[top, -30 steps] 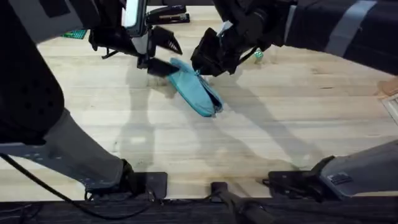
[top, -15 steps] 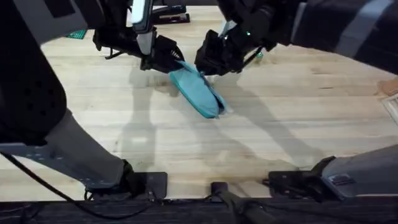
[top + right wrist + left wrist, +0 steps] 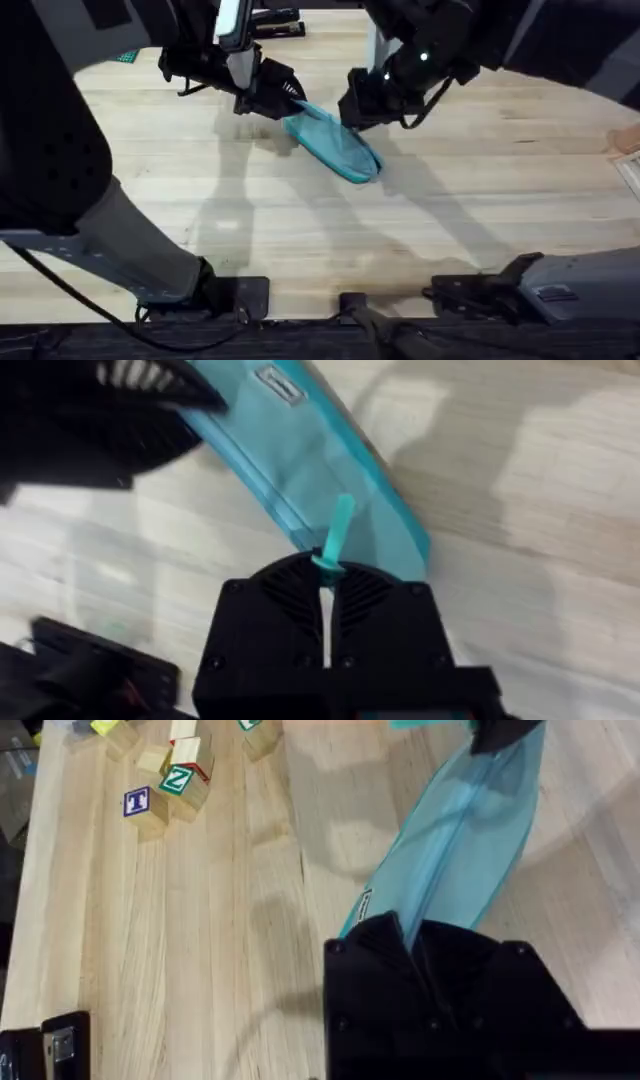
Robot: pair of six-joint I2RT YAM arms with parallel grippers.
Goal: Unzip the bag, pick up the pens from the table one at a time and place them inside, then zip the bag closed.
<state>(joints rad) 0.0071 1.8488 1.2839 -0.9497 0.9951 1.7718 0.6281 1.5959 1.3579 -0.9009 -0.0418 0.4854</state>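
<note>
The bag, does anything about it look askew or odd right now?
Nothing looks damaged or spilled. The bag lies diagonally, stretched between the grippers: the left gripper pinches one end, and the right gripper is shut on the teal zipper pull along its edge. That fits zipping. Wooden letter blocks lie scattered on the table.

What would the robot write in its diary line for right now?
left gripper: shut on bag end | right gripper: shut on zipper pull | bag: held between both, above table
</note>
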